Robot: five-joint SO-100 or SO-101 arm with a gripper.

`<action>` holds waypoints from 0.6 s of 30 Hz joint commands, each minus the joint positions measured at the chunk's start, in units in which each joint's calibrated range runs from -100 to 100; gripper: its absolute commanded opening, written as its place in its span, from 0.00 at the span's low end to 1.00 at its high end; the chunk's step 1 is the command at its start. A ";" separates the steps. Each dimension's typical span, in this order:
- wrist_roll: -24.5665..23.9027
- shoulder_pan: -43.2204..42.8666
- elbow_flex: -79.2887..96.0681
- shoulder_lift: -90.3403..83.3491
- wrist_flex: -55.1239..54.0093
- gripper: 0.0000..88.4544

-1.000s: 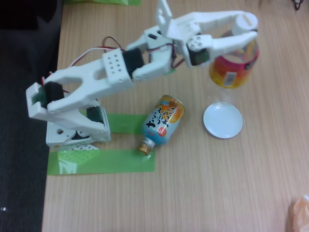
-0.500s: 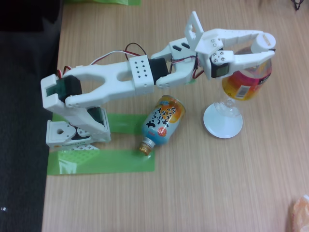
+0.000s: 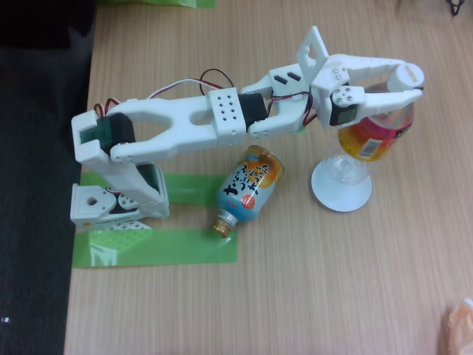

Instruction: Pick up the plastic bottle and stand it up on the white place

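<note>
In the fixed view my gripper (image 3: 407, 80) is shut on the plastic bottle (image 3: 372, 137), its fingers clamped around the neck just below the white cap. The bottle is clear, with a red, orange and yellow label. It hangs tilted, cap up and to the right. Its clear base sits over the far half of the white place (image 3: 340, 201), a small round plate on the wooden table. Whether the base touches the plate or hovers just above it cannot be told.
A blue-and-orange bottle-shaped can (image 3: 250, 185) lies on its side left of the plate, below the forearm. Green tape strips (image 3: 155, 248) mark the table by the arm's base (image 3: 118, 203). A black surface borders the table's left edge. An orange object (image 3: 460, 325) sits at the lower right corner.
The arm has stretched out to the right and lowered. The held bottle moved right and down, and its base has come over the plate.
</note>
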 commanded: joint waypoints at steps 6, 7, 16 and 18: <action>-0.19 -0.15 -0.31 0.41 -0.96 0.07; -0.14 -0.15 -0.31 0.16 -0.96 0.07; -0.14 -0.22 4.03 -2.87 -0.96 0.07; 0.12 -0.15 6.12 -5.13 -0.96 0.07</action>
